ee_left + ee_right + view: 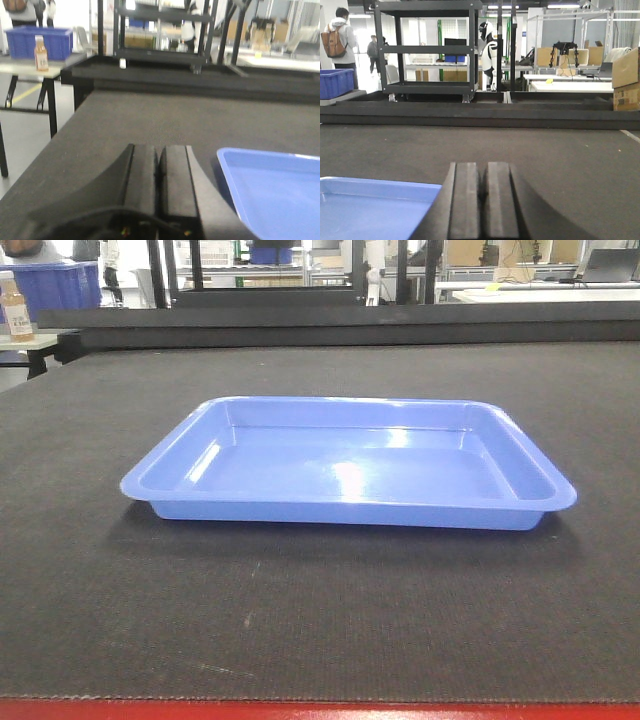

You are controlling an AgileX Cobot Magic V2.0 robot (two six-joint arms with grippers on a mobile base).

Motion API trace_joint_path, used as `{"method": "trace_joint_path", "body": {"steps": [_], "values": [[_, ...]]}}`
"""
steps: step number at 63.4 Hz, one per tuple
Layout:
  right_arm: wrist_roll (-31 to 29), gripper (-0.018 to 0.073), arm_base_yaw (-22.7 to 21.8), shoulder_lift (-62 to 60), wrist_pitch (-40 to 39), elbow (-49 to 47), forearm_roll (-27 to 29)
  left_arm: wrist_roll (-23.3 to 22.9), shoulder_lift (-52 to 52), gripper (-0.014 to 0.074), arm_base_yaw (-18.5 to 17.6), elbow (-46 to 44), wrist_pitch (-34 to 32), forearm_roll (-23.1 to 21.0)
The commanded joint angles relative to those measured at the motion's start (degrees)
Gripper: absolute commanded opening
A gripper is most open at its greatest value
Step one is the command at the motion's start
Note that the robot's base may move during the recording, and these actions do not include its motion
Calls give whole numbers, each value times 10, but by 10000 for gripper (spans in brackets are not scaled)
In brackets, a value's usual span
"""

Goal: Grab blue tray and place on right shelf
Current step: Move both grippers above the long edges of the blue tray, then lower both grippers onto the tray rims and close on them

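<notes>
While blue tray sits flat on dark mat, left gripper and right gripper flank it, jaws together, apart from tray

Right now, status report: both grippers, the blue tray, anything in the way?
Left gripper and right gripper: jaws shut, empty. Shallow light-blue glossy plastic tray flat on dark mat, between them, untouched. Nothing in tray or beside it.

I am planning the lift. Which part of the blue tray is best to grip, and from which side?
Probably the flared rim at the short ends of the blue tray: left gripper from the left, right gripper from the right. It lies flat on the dark mat, and the rim overhangs the sloped walls. Both grippers are shut.
</notes>
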Motion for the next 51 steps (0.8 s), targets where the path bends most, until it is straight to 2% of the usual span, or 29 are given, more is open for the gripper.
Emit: {"method": "trace_joint_path", "body": {"steps": [1,9,14,19,24,34,39,43,51], "values": [[-5,271,0,46,-12,-45,-2,1,59,76,-1,-65,22,1],[-5,524,0,111,-17,-61,-2,1,150,353,-1,-108,35,0],[-5,607,3,150,-21,-68,-2,1,200,437,-8,-129,33,-3],[-5,610,31,185,-27,-82,-2,2,249,442,-43,-157,41,-3],[-5,611,69,228,-13,-109,-2,5,306,442,-97,-195,66,-3],[-5,611,150,347,70,-202,4,5,426,442,-186,-282,87,-4],[-4,611,172,417,132,-257,15,5,494,442,-209,-333,111,-6],[-4,611,173,468,172,-300,19,4,552,442,-215,-382,139,-7],[31,611,162,576,253,-399,20,-49,667,441,-213,-487,231,11]]}}
